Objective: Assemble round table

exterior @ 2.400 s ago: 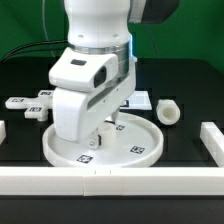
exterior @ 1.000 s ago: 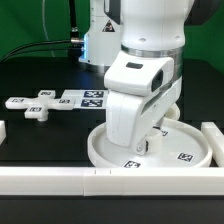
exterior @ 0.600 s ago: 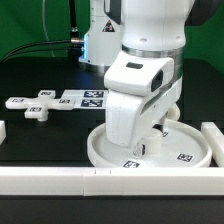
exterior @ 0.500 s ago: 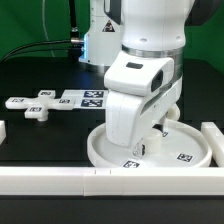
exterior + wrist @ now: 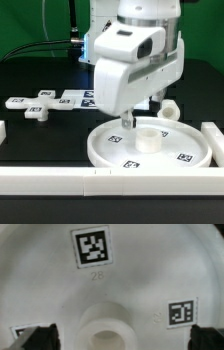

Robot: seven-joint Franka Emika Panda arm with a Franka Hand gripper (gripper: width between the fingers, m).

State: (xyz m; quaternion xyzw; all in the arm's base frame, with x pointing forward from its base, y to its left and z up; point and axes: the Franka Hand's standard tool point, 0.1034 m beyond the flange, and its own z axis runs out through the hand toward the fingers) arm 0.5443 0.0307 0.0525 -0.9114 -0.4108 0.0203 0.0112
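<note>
The arm (image 5: pixel 135 60) points straight down, its jaws spread wide apart and holding nothing.

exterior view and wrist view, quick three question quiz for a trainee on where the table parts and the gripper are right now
1. In the wrist view, which part of the large white rimmed round plastic disc shows between the fingers of the two-finger gripper?
2. Where is the white cross-shaped plastic foot? A: on the disc. B: on the black table, to the exterior view's left of the disc. C: in the gripper.
3. True or false: the gripper holds the short white cylindrical leg.

Key: 1 the raised central hub; 2 B; 3 false, the gripper is open and the leg sits on the table, outside the disc.
</note>
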